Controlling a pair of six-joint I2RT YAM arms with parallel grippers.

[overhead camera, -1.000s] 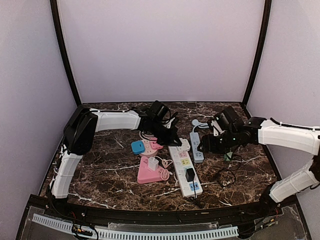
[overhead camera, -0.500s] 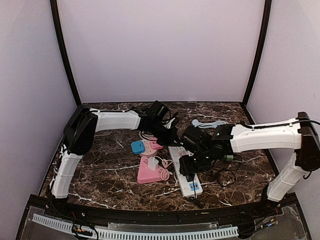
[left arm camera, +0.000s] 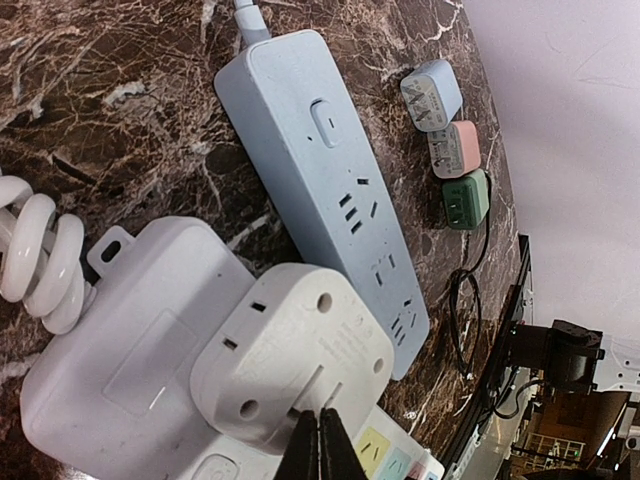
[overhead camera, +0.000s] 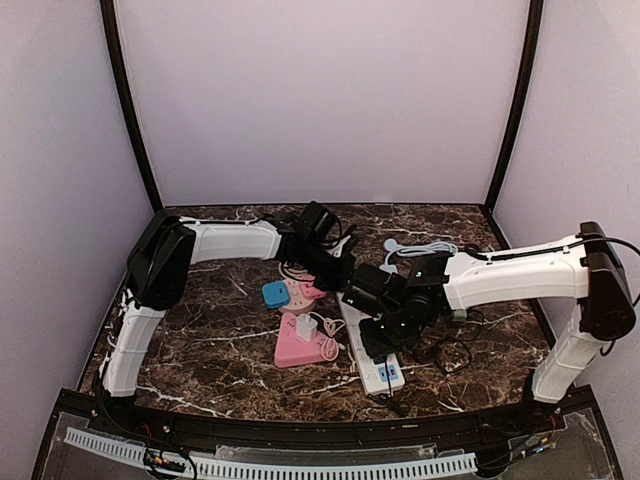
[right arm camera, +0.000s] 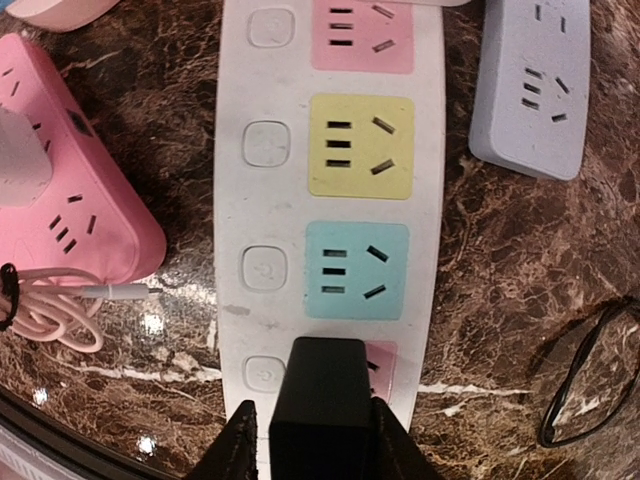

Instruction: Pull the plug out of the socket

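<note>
Over to the right gripper [right arm camera: 315,450] now: low over the near end of the white power strip [right arm camera: 330,60], straddling the black plug [right arm camera: 320,400]. Plugged into the second-to-last socket, the pink one, just past the blue-faced and yellow-faced outlets. One finger [right arm camera: 235,450] on either side, tight up against the plug's flanks. Impossible to tell whether actually squeezing or only bracketing. From above, reaching in across the marble table [overhead camera: 220,360] from the right side and covering most of that end of the strip.

And the left gripper [left arm camera: 320,450]: jaws pinched fully together, tips down on a white cube adapter [left arm camera: 290,360] by the strip's far end, with nothing held between them. Just beside that, a pale blue power strip [left arm camera: 330,170] lying flat. Beyond it, three small ones in a row: blue charger [left arm camera: 432,95], pink charger [left arm camera: 453,148], green charger [left arm camera: 465,198].

Left of the white strip, a pink triangular power strip [right arm camera: 70,200] with a white charger [right arm camera: 15,155] plugged in and a pale cable [right arm camera: 50,310] looped at its near corner.
</note>
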